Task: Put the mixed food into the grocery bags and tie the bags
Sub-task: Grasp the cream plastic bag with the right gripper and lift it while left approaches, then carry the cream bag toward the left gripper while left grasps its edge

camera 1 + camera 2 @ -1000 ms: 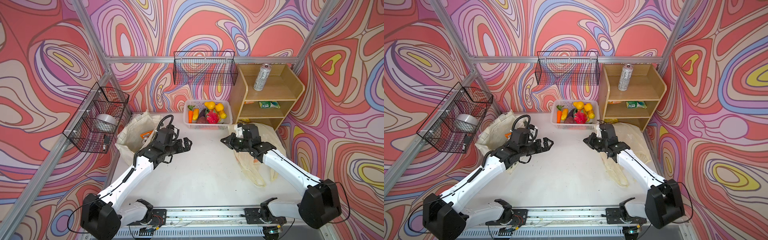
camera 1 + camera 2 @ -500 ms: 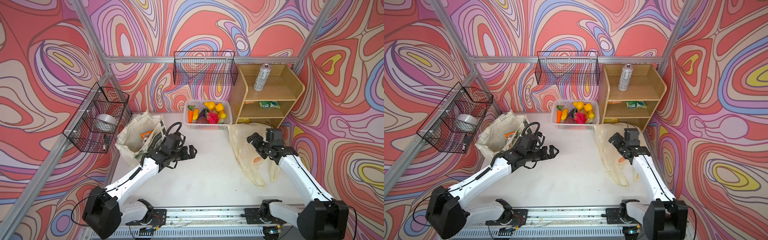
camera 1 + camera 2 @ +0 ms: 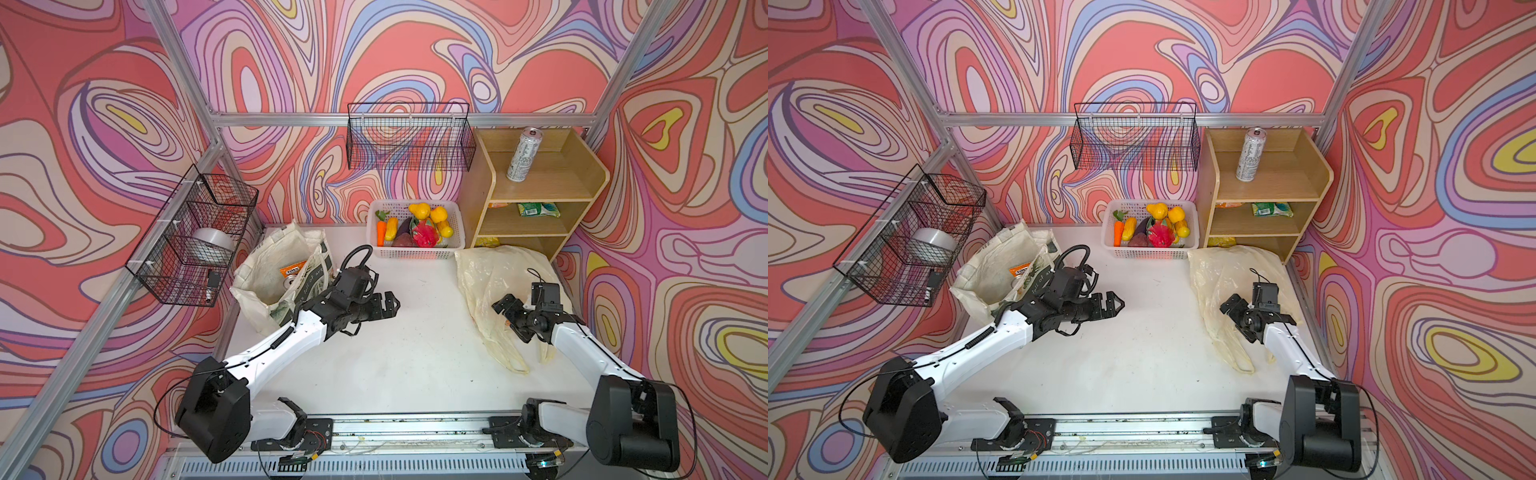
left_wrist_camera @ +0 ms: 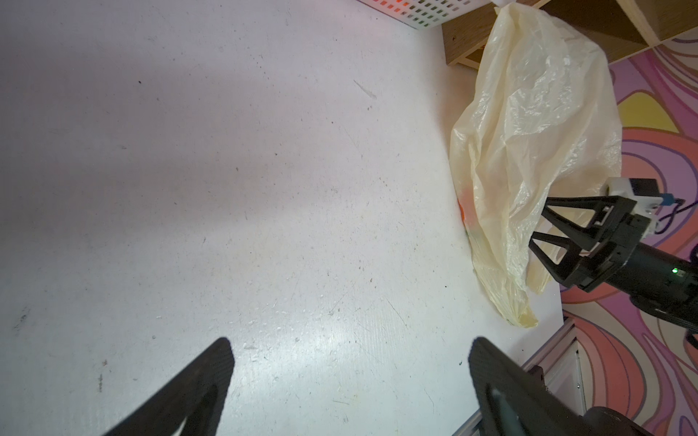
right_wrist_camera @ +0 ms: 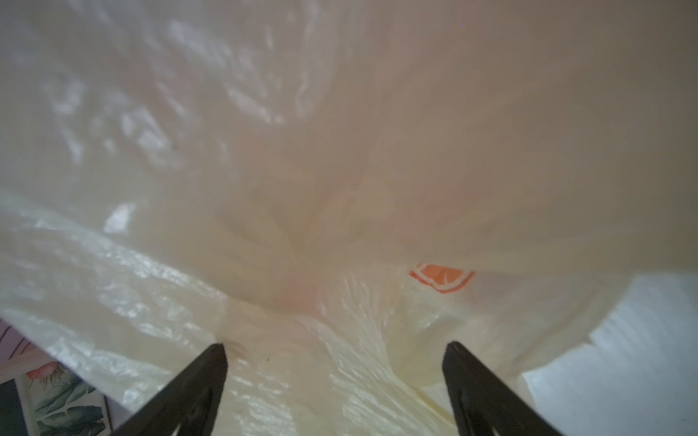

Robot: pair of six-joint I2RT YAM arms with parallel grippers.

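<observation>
Shows left end effector spread and empty over the bare counter; right end effector likewise spread, pinching nothing, close over the slack plastic bag. Judges the job barely begun: only an orange packet and a can inside the open canvas tote. Leaves toy produce in the white basket, silver can and green packet on the shelf, both bags untied.

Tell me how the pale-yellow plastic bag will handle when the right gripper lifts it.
Likely floppy: the plastic bag lies crumpled and flat on the table, so it should sag from any grip. Probably very light, since the film looks thin and translucent. Its glossy surface may slip from the right gripper.
</observation>
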